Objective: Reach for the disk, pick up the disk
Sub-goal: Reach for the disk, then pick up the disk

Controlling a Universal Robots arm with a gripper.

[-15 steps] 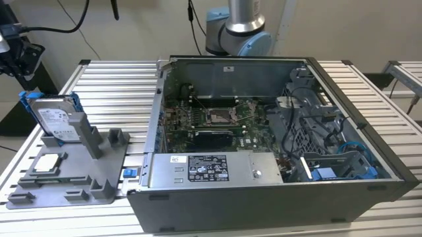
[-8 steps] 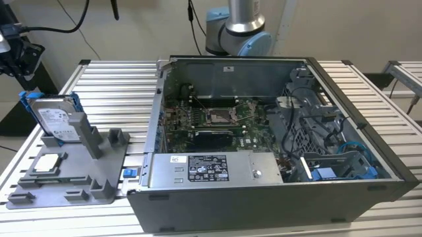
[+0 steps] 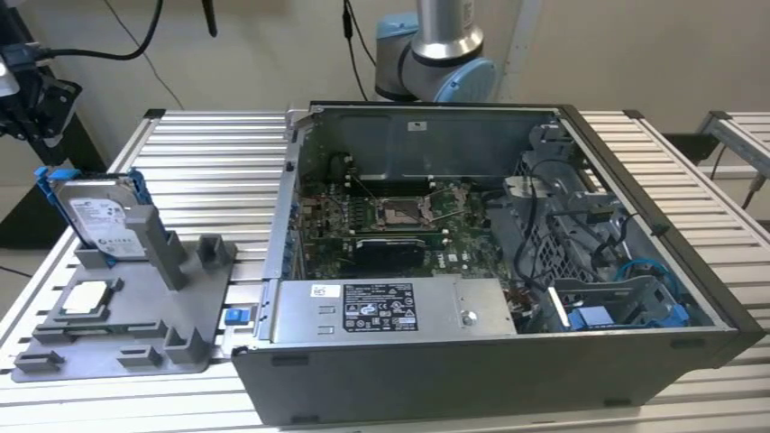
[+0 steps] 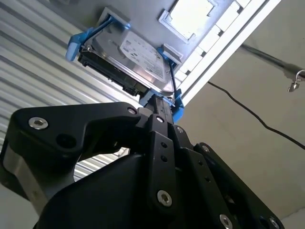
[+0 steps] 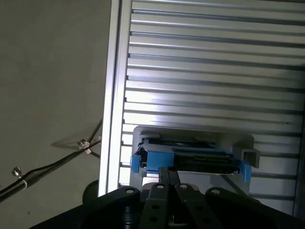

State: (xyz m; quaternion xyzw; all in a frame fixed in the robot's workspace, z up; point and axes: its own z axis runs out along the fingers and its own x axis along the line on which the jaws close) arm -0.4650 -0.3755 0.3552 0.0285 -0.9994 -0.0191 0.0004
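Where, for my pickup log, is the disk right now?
At the exterior view's left, the disk stands on edge in the grey holder, beside the open computer case.

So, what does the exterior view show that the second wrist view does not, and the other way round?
Exterior view: the open computer case with its motherboard, and the arm's base beyond it.
Second wrist view: the gripper close up, right at the blue frame of the disk, though contact cannot be judged, and a dark cable past the edge of the table.
Both: the disk standing on edge in the grey holder, on the slatted table.
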